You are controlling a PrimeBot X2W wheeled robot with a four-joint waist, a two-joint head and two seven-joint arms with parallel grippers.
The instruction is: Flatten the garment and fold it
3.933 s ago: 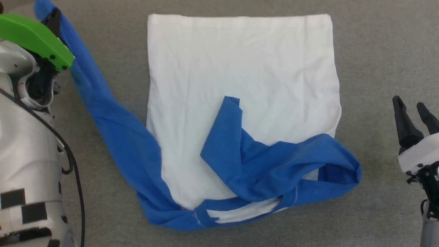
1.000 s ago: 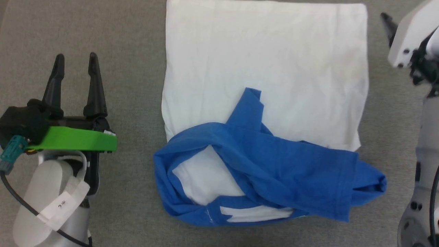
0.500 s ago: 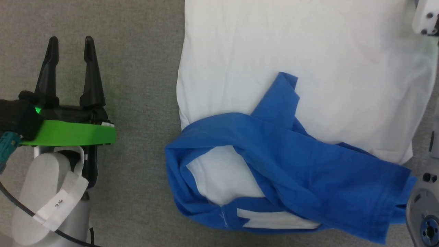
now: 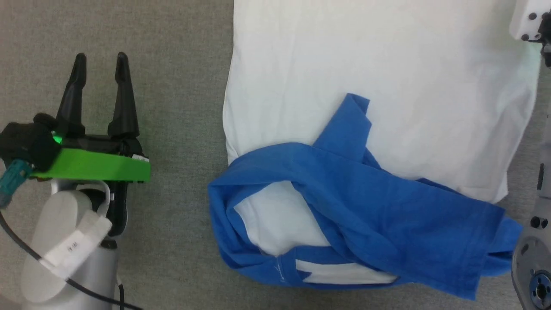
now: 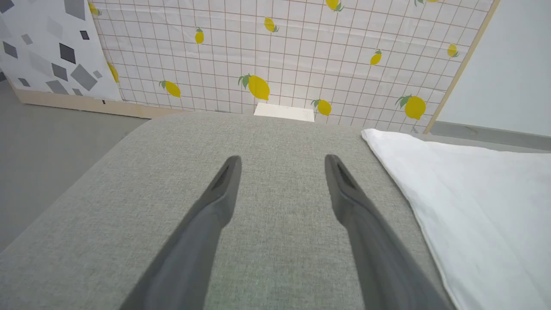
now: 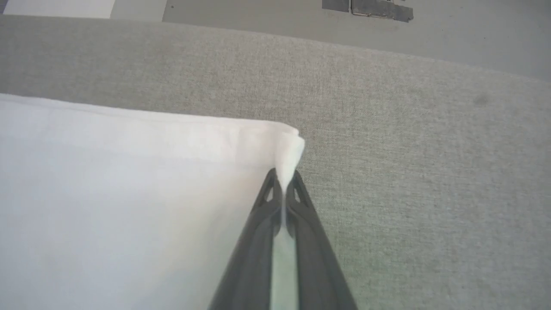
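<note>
Garment (image 4: 379, 64): white corner pinched in right gripper (image 6: 284, 174); left gripper (image 4: 101, 58) spread wide above grey surface (image 4: 172, 86)

Grey woven table top (image 4: 181, 64), one corner rounded. T-shirt (image 4: 379, 77) lies on it: white body spread flat, blue sleeves bunched and crossed over its near end, one far white corner pulled up off the fabric.
</note>
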